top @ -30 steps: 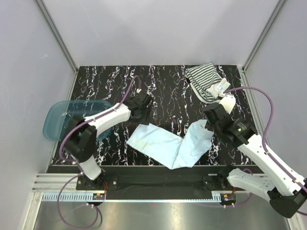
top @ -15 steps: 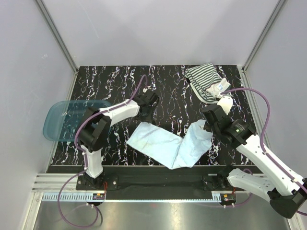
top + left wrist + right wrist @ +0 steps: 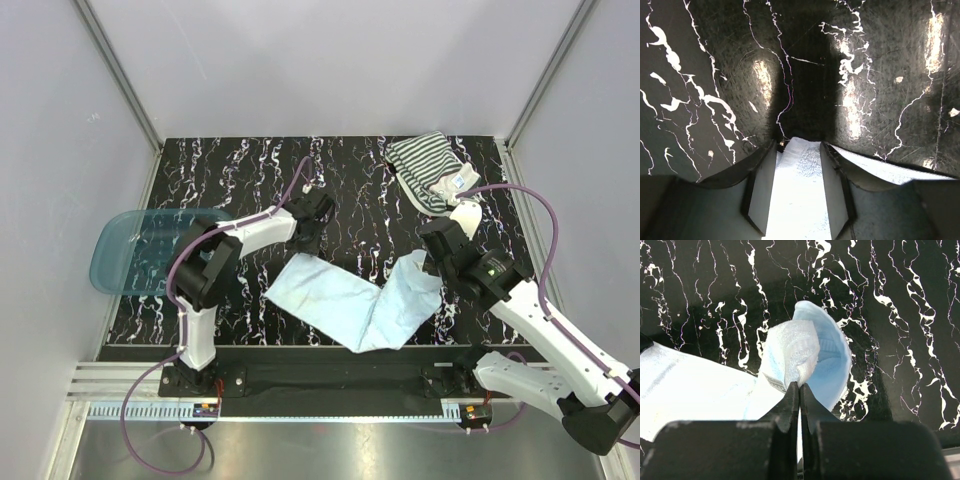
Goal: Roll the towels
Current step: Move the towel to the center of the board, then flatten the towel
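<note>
The light blue towel [image 3: 350,300] lies bent in a shallow V on the black marbled table. Its right end is lifted and pinched in my right gripper [image 3: 432,262], whose jaws are shut on a gathered fold of the towel [image 3: 805,350] at the gripper tips [image 3: 799,387]. My left gripper [image 3: 305,240] sits at the towel's upper left corner. In the left wrist view that corner of the towel [image 3: 800,190] runs between the two fingers, which still stand apart around it at the gripper [image 3: 798,150]. The striped towel [image 3: 430,170] lies crumpled at the back right.
A translucent blue tub [image 3: 130,250] hangs over the table's left edge, beside the left arm. Grey walls and metal posts close in the table on three sides. The right arm's purple cable loops above the striped towel.
The left gripper has moved down and right onto the blue towel's upper left corner, and its fingers have narrowed. The right gripper has held its pinch, barely moving.
</note>
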You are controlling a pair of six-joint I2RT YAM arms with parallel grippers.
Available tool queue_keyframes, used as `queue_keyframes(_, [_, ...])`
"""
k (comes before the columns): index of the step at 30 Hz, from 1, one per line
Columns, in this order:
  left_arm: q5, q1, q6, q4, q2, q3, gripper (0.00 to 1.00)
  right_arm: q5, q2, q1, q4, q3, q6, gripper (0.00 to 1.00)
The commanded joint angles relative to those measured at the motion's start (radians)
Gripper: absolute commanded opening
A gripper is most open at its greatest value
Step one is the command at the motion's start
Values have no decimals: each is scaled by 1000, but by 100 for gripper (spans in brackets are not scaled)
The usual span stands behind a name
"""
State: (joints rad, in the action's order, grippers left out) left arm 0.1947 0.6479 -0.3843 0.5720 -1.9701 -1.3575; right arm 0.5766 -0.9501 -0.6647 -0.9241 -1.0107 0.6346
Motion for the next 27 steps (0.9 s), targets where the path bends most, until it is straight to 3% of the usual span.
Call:
queue_keyframes(1, [5, -2, 15, -35, -22, -41, 41, -12, -1, -1, 24, 3, -10, 0])
queue_keyframes(5, [5, -2, 13, -46, -19, -28, 33, -9, -1, -1, 22, 3, -13, 0])
queue_keyframes(8, [5, -2, 12, -46, -18, -25, 21, -11, -3, -1, 21, 3, -13, 0])
queue_keyframes(9, [11, -2, 9, -46, -16, -25, 10, -11, -6, -3, 22, 3, -12, 0])
queue_keyframes(11, [18, -2, 7, -38, -10, -32, 0, -11, -12, -1, 19, 1, -13, 0])
queue_keyframes(19, [48, -1, 4, 83, 115, -91, 0, 37, -36, -1, -24, -37, -16, 0])
queue_keyframes(27, [146, -1, 42, 245, 448, -166, 0, 158, -7, 2, -68, -215, -73, 0])
